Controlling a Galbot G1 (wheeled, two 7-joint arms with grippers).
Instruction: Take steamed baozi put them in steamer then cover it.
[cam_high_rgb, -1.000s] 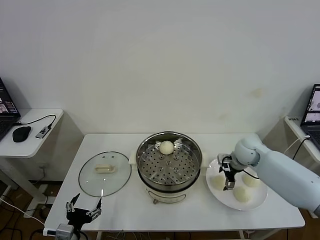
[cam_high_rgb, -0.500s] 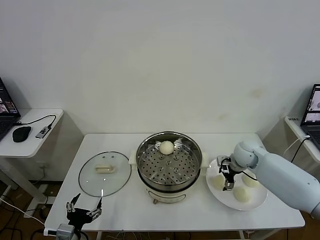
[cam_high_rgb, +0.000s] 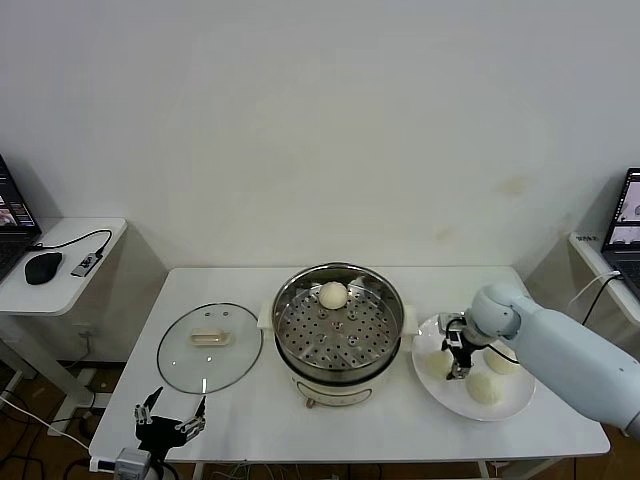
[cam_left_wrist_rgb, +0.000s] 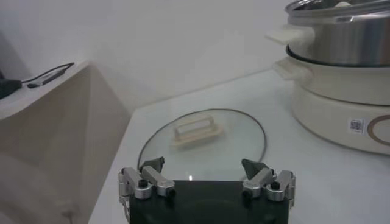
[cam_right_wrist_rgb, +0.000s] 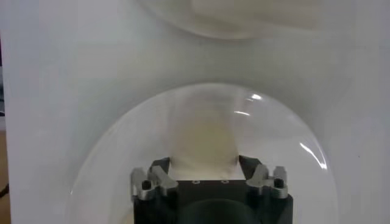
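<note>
Left gripper waits spread wide at the table's 7 o'clock corner, just short of the glass lid. Steamer holds one baozi at its tray's 12 o'clock. Right gripper is closing on a round bun on the plate, two buns beside it at 3 and 5 o'clock.
</note>
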